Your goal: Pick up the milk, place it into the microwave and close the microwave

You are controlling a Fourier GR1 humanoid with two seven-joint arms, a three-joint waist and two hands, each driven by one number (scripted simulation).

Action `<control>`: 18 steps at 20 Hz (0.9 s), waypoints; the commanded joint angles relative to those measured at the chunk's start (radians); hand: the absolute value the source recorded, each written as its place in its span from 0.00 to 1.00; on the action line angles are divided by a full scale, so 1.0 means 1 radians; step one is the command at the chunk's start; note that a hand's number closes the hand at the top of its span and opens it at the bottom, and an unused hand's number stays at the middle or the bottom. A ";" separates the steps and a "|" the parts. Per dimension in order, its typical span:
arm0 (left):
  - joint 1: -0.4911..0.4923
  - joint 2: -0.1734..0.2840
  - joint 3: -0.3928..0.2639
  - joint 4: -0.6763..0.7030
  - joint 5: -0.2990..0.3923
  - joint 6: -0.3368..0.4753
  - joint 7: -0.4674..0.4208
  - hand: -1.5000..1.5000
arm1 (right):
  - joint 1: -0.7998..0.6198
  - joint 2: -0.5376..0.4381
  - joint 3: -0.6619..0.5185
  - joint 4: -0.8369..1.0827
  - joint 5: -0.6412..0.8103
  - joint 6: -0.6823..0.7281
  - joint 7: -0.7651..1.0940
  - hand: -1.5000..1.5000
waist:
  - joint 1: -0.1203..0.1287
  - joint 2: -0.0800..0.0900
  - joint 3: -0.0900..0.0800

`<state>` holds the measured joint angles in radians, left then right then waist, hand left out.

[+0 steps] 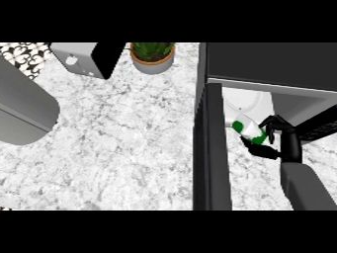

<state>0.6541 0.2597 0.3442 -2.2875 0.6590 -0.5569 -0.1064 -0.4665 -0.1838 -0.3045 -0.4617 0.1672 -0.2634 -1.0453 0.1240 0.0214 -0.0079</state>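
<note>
At the far left, a large grey rounded shape point(14, 101) reaches in from the edge of the head view and lies over the counter point(127, 148), a white and grey speckled stone top. It is too close and too cropped to say what it is. Further right along the back of the counter stands a grey box-shaped appliance with a black side point(87, 58). Just beside it sits a potted plant point(152, 55), green spiky leaves in a grey pot with an orange-brown rim.

Right of the middle, the microwave door point(211, 148) stands open, seen edge-on as a long dark panel running toward the lower edge of the view. Past it is the microwave point(273, 66), dark on top, with its pale inside showing and a round white plate point(245, 104) on the floor of the cavity.

The milk point(248, 130), a white carton with green marks, is tilted at the mouth of the cavity, just in front of the plate. The right hand point(279, 141) grasps it, black fingers and thumb curled round the carton, with the grey forearm coming up from the lower right. A dark control panel point(324, 126) shows at the microwave's right side.

The left hand does not show.
</note>
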 commanded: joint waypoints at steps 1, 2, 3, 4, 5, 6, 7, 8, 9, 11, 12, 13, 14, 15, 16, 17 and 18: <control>-0.021 0.010 -0.004 0.008 -0.011 0.004 0.009 0.00 | -0.210 -0.126 -0.031 0.032 0.007 -0.040 0.181 1.00 | 0.059 0.043 0.011; -0.026 0.019 0.008 0.016 -0.015 0.004 0.010 0.00 | -0.208 -0.126 -0.037 0.022 0.001 -0.047 0.187 1.00 | 0.058 0.041 0.010; -0.027 0.007 -0.006 0.011 -0.016 0.015 0.014 0.00 | -0.198 -0.130 -0.029 0.021 0.009 -0.046 0.189 1.00 | 0.059 0.043 0.011; -0.032 0.014 0.004 0.013 -0.018 0.010 0.010 0.00 | -0.197 -0.133 -0.031 0.016 0.005 -0.045 0.204 1.00 | 0.061 0.039 0.010; -0.034 0.015 0.001 0.012 -0.021 0.011 0.013 0.00 | -0.188 -0.122 -0.030 0.009 0.003 -0.051 0.202 1.00 | 0.069 0.043 0.011; -0.036 0.020 0.007 0.014 -0.015 0.011 0.013 0.00 | -0.119 -0.174 -0.023 -0.011 0.061 -0.201 0.177 1.00 | 0.049 0.046 0.000; -0.042 0.022 0.006 0.023 -0.016 0.012 0.015 0.00 | -0.200 -0.102 -0.045 -0.017 -0.022 -0.042 0.214 0.00 | 0.060 0.035 0.012; -0.041 0.022 -0.006 0.012 -0.020 0.011 0.021 0.00 | -0.212 -0.071 -0.031 -0.031 -0.024 -0.034 0.201 0.00 | 0.076 0.035 0.014; -0.042 0.021 -0.003 0.024 -0.019 0.012 0.021 0.00 | -0.218 -0.068 -0.025 -0.040 -0.035 0.004 0.201 0.00 | 0.077 0.032 0.013; -0.054 0.024 -0.012 0.020 -0.024 0.012 0.024 0.00 | -0.233 -0.073 0.015 -0.028 -0.012 0.030 0.219 0.00 | 0.082 0.033 0.011; -0.063 0.026 -0.010 0.021 -0.027 0.012 0.022 0.00 | -0.231 -0.063 0.024 -0.017 -0.009 0.019 0.249 0.00 | 0.089 0.035 0.009; -0.063 0.038 -0.004 0.033 -0.022 0.001 0.023 0.00 | -0.222 -0.069 0.042 -0.006 0.018 -0.022 0.260 0.00 | 0.096 0.036 0.007; -0.066 0.050 0.001 0.024 -0.025 0.003 0.032 0.00 | -0.221 -0.072 0.051 -0.007 0.029 -0.040 0.272 0.00 | 0.101 0.037 0.007; -0.066 0.036 -0.008 0.020 -0.029 0.011 0.029 0.00 | -0.222 -0.075 0.064 -0.004 0.046 -0.063 0.285 0.00 | 0.101 0.032 0.006; -0.068 0.037 -0.017 0.024 -0.028 0.007 0.032 0.00 | -0.229 -0.073 0.070 -0.011 0.050 -0.076 0.295 0.00 | 0.105 0.032 0.004; -0.096 0.033 -0.018 0.030 -0.031 0.017 0.024 0.00 | -0.239 -0.039 0.071 -0.014 0.046 -0.108 0.303 0.00 | 0.098 0.036 0.005; -0.089 0.047 -0.011 0.034 -0.027 0.013 0.035 0.00 | -0.237 -0.046 0.069 -0.016 0.046 -0.122 0.314 0.00 | 0.104 0.036 0.005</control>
<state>0.5823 0.2954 0.3345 -2.2615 0.6334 -0.5464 -0.0789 -0.4543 -0.1553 -0.2815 -0.5352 0.1451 -0.3862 -0.9202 0.1535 0.0356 -0.0061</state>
